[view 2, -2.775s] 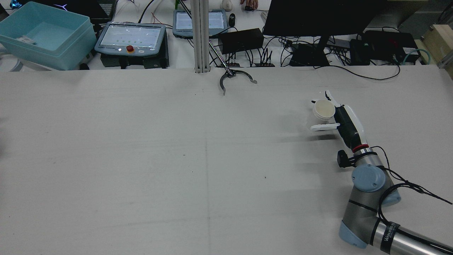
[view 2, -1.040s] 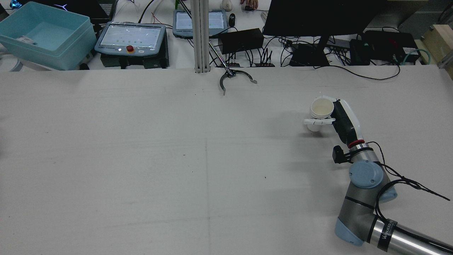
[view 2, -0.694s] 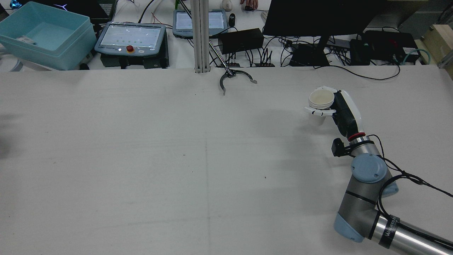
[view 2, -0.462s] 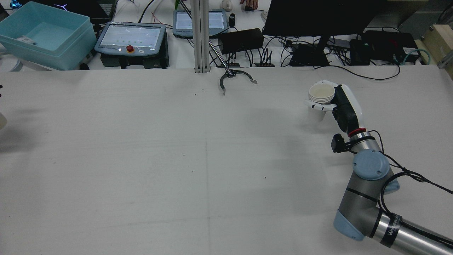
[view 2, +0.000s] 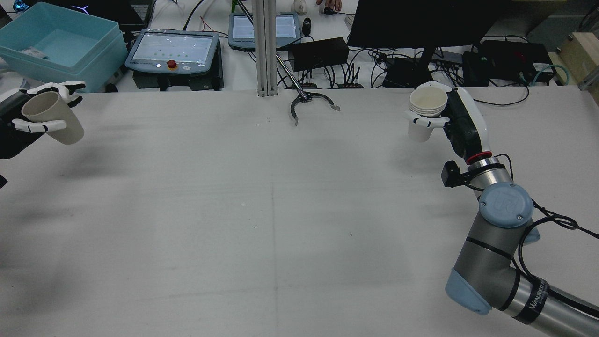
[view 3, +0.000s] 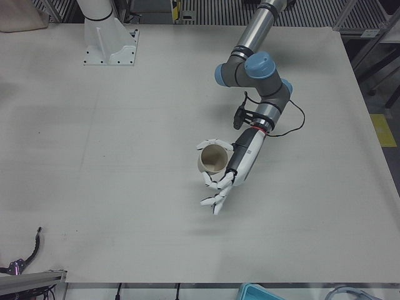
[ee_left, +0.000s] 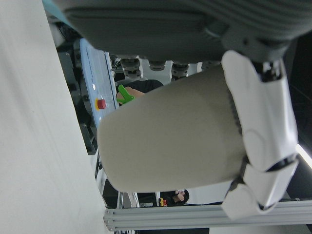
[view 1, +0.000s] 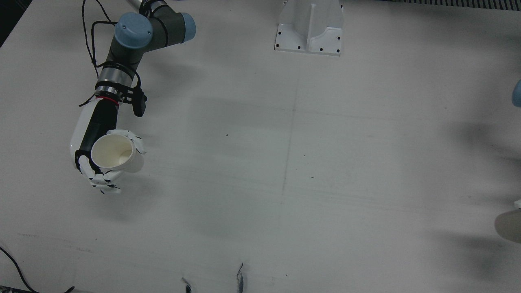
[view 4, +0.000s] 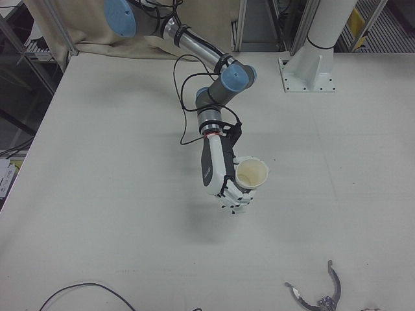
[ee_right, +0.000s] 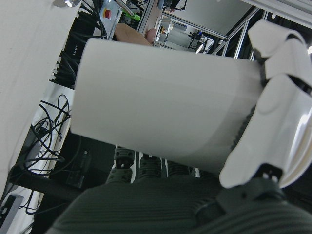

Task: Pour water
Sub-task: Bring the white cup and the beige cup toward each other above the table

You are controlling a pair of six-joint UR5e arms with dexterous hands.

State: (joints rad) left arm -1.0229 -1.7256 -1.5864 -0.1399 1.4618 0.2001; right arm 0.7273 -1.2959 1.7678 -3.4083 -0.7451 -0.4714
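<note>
My right hand (view 2: 456,124) is shut on a stack of white paper cups (view 2: 427,105) and holds it upright above the table's far right part. The right-front view shows the same hand (view 4: 220,172) and the stack (view 4: 251,175) with its mouth facing up. At the far left edge of the rear view, my left hand (view 2: 18,126) is shut on a tan cup (view 2: 51,117), tilted a little. The left-front view shows that hand (view 3: 234,165) and the tan cup (view 3: 214,159) over the table. The cups fill the hand views: the tan cup (ee_left: 170,136) and the white stack (ee_right: 165,112). I cannot tell what is inside either.
A grey claw-shaped tool (view 2: 311,104) lies by the metal post (view 2: 265,47) at the table's far edge. Beyond it stand a teal bin (view 2: 61,44), teach pendants (view 2: 173,49), a monitor (view 2: 421,23) and cables. An arm pedestal (view 1: 311,26) stands at the near side.
The right hand closed on the stack of white cups and lifted it off the table, moving it farther away. The left hand, holding the tan cup, came into the rear view from the left edge.
</note>
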